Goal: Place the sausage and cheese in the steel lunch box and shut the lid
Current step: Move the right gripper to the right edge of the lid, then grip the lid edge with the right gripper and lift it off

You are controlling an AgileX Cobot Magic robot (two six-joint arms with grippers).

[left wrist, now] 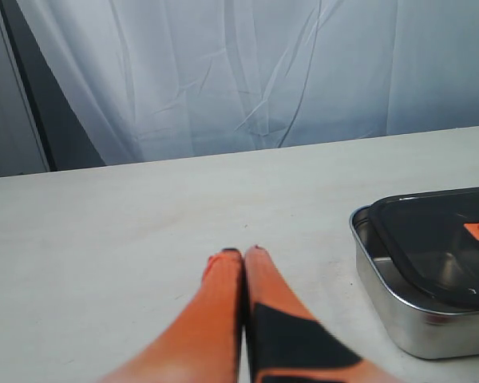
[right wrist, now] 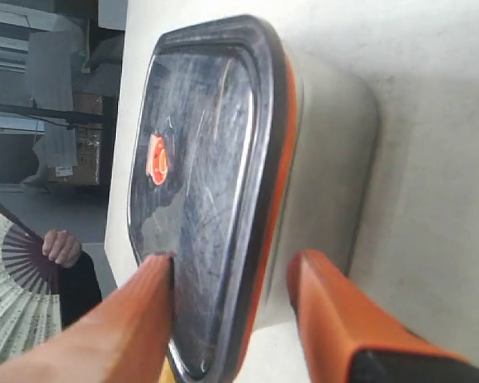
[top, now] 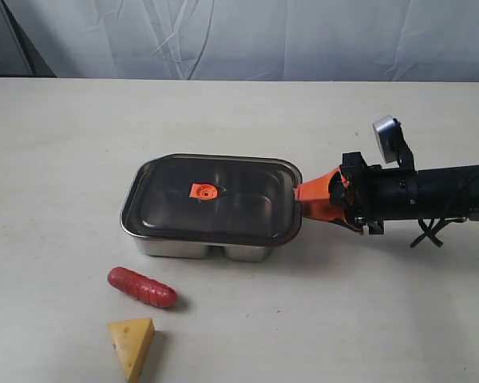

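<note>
The steel lunch box (top: 199, 247) stands mid-table with the dark lid (top: 215, 199) lying on it slightly askew, its orange valve tab (top: 203, 191) on top. My right gripper (top: 302, 199) is open at the lid's right end. In the right wrist view one finger (right wrist: 144, 303) rests on the lid's top (right wrist: 199, 159) and the other (right wrist: 327, 303) stands apart beside the box wall (right wrist: 335, 159). The red sausage (top: 141, 287) and the cheese wedge (top: 132, 343) lie on the table in front of the box. My left gripper (left wrist: 243, 251) is shut and empty, left of the box (left wrist: 399, 319).
A white cloth backdrop (top: 247, 36) hangs behind the table's far edge. In the right wrist view a person's hand (right wrist: 60, 247) with a folding fan shows beyond the table. Bare tabletop (top: 64, 159) lies left of the box.
</note>
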